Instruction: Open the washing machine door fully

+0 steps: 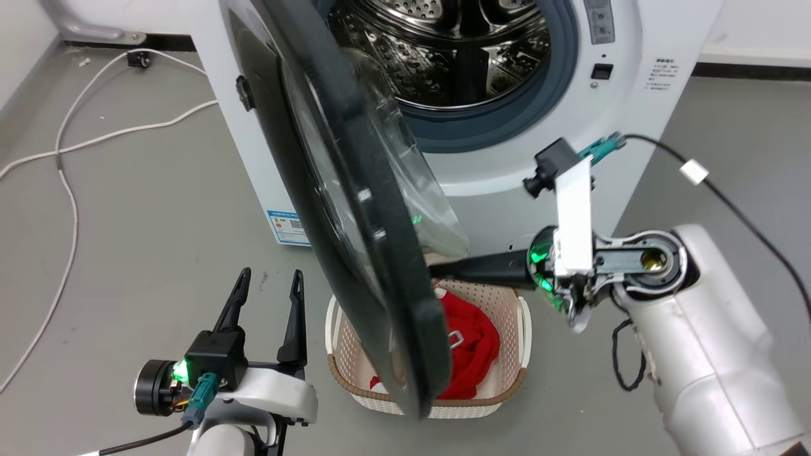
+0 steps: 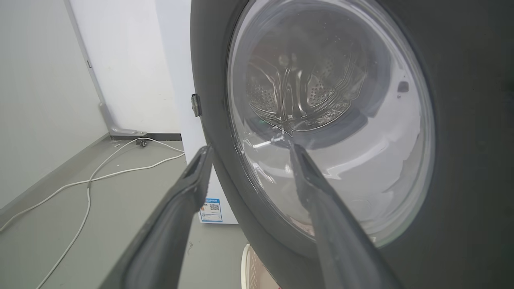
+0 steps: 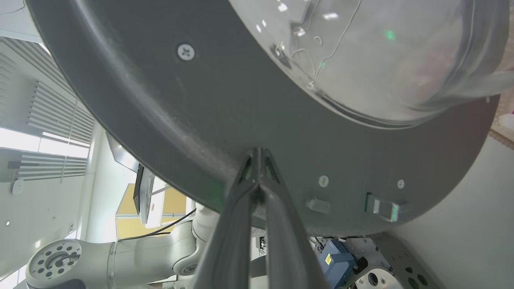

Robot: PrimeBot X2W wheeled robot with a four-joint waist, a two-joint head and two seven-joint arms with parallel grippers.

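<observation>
Door position: the washing machine door (image 1: pixel 393 297) is standing out from the washing machine (image 1: pixel 507 171) at about a right angle. It is hinged on the machine's left side, and its free edge is hanging over a basket (image 1: pixel 523 329).
Done: the door is already off its latch. The steel drum (image 1: pixel 456 57) and the grey rubber ring (image 1: pixel 507 120) are showing openly.
Left to do: in my judgement about half of the swing is waiting, because the door is not yet lying back toward the machine's side.
Right claw (image 3: pixel 257 154): its fingers are pressing together with nothing between them. The tips are touching the dark inner rim of the door, just below the glass bowl. It seems to be pushing, not gripping.
Left claw (image 1: pixel 270 278): its fingers are spreading wide and holding nothing. It is hovering near the door's outer face, apart from it.
Floor (image 1: pixel 139 221): grey and smooth. A white cable (image 1: pixel 70 209) is lying across it on the left. The basket, with a red cloth (image 1: pixel 469 342) inside, is standing just before the machine.
Room: white walls are meeting the floor at a dark skirting. A blue label sticker (image 1: pixel 288 228) is sitting low on the machine's side.
</observation>
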